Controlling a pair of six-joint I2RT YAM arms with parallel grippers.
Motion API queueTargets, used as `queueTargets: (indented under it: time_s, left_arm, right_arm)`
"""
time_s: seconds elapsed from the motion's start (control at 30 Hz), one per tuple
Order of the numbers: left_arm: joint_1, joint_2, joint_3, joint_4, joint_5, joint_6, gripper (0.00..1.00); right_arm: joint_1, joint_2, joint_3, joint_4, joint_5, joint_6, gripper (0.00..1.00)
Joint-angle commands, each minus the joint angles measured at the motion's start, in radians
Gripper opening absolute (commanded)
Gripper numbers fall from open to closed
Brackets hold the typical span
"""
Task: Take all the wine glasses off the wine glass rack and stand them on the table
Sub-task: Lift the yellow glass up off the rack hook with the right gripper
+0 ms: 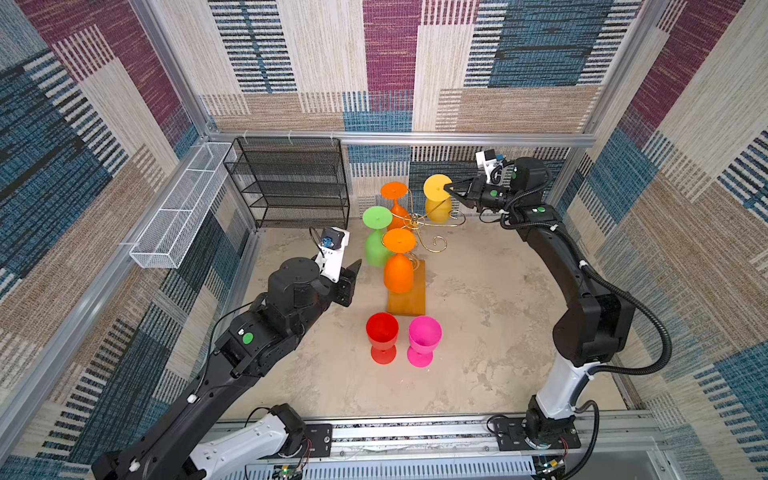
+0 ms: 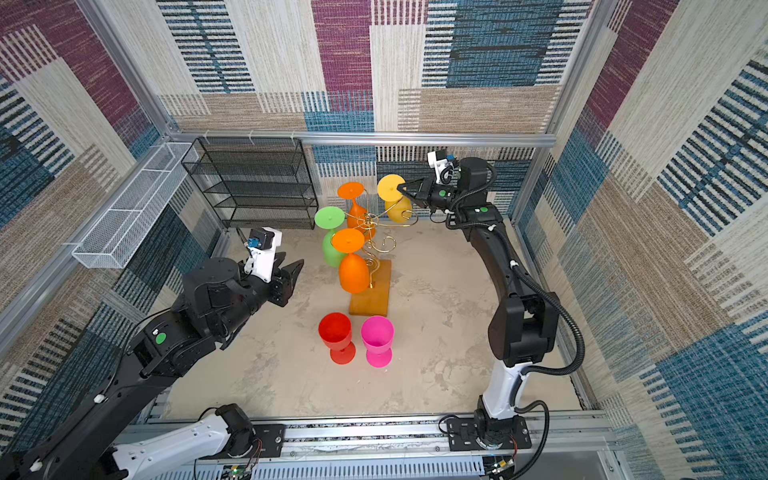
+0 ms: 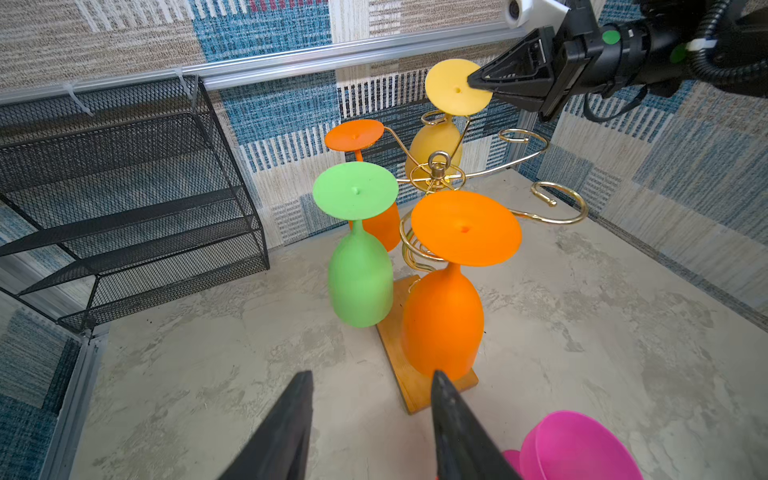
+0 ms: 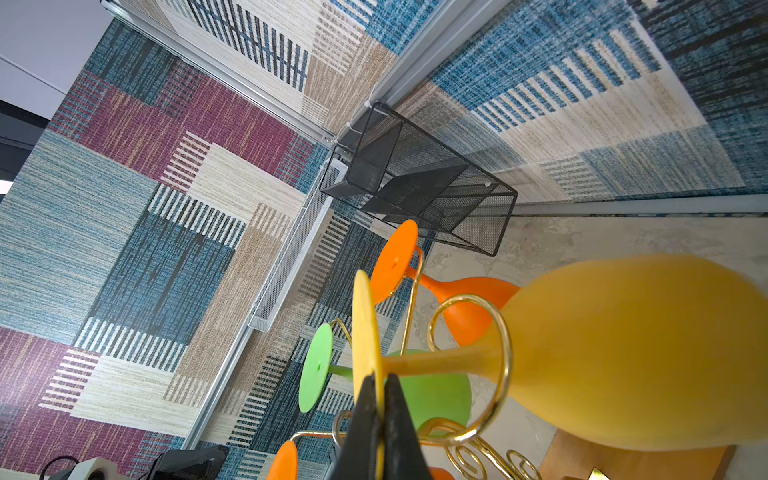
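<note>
As I read it, right claw point(image 4: 376, 376): clamped on foot of yellow wine glass point(image 4: 623, 353), stem inside wine glass rack point(image 3: 436, 170) loop.
Left claw point(image 3: 372, 374): parted, empty.

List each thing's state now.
yellow glass: hung inverted, foot pinched
green glass: hung inverted
near orange glass: hung inverted
far orange glass: hung inverted
red glass: upright on table
pink glass: upright on table
wine glass rack: upright, two hooks free
left gripper: open, empty
right gripper: shut on yellow glass
</note>
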Motion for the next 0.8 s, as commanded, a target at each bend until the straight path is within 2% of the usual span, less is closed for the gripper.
queueTargets:
  time_s: [0.0,0.4,0.77]
  left_arm:
    - [0.001,0.002,-0.002,0.03,0.013,-0.01,0.49]
    - [0.006,0.01,0.001,0.034,0.021,-0.012,0.49]
    - [0.007,0.006,0.008,0.022,0.028,-0.016,0.48]
  right_arm:
    - [-0.003,-0.024,-0.021,0.031,-0.008,-0.012,0.0]
    - [0.015,-0.062,-0.075,0.045,-0.035,-0.003,0.0]
    - [0.065,0.013,0.012,0.046,-0.037,0.012,0.0]
